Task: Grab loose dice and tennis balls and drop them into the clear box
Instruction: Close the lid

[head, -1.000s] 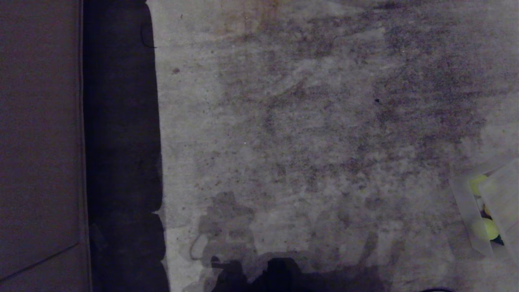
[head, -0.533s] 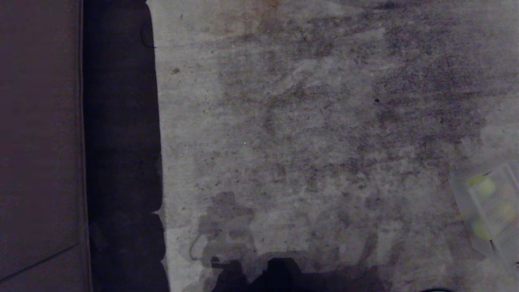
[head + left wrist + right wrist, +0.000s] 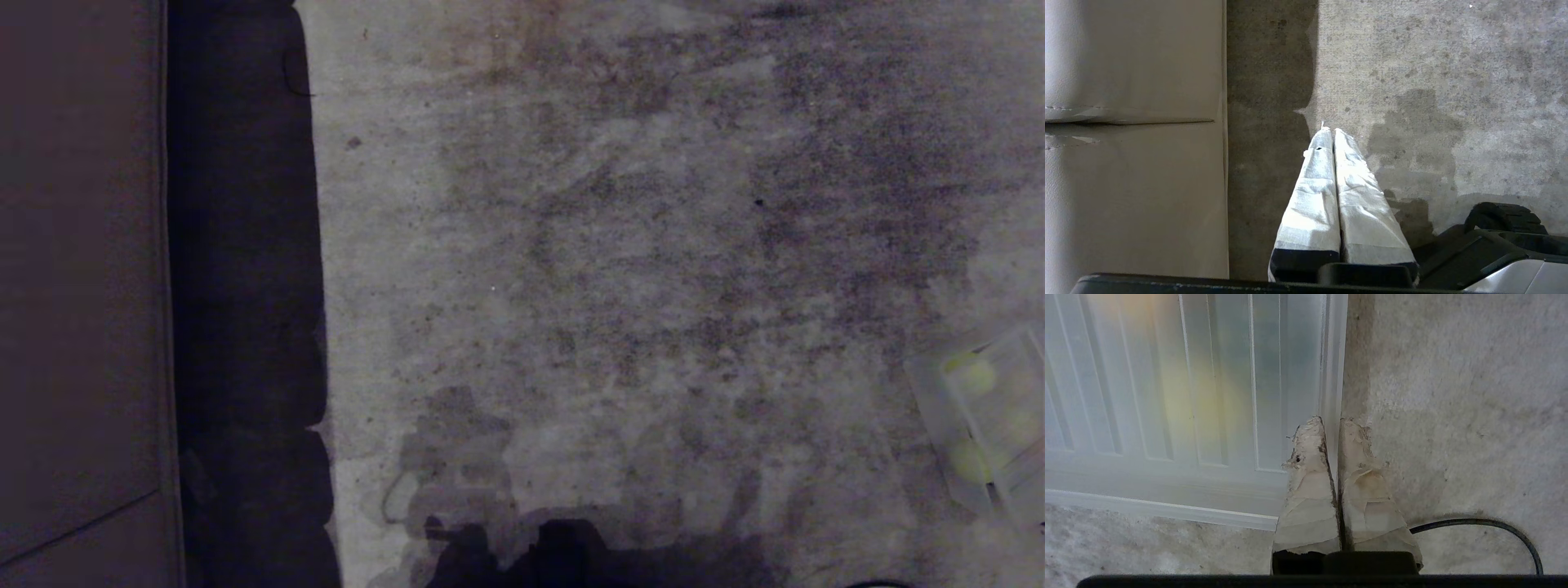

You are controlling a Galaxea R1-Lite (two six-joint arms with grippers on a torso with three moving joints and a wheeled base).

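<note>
The clear box (image 3: 939, 425) sits on the carpet at the head view's right edge, tennis balls (image 3: 971, 377) inside. The right end effector (image 3: 1331, 422) pinches its thin ribbed lid (image 3: 1208, 396), probably light, flexible and slippery. The left end effector (image 3: 1329, 131) is closed, empty.

Head view: the carpeted floor (image 3: 620, 269) filled the middle and right, a panel (image 3: 82, 269) ran along the left edge, and the clear box (image 3: 939, 416) lay at the far right edge with tennis balls (image 3: 971, 377) in it beneath a ribbed lid (image 3: 1000, 408). Left wrist view: the left claw (image 3: 1332, 131), tips together, hung over the floor beside the panel. Right wrist view: the right claw (image 3: 1331, 422) pinched the lid's rim, a cable (image 3: 1494, 526) lying on the floor beside it.
</note>
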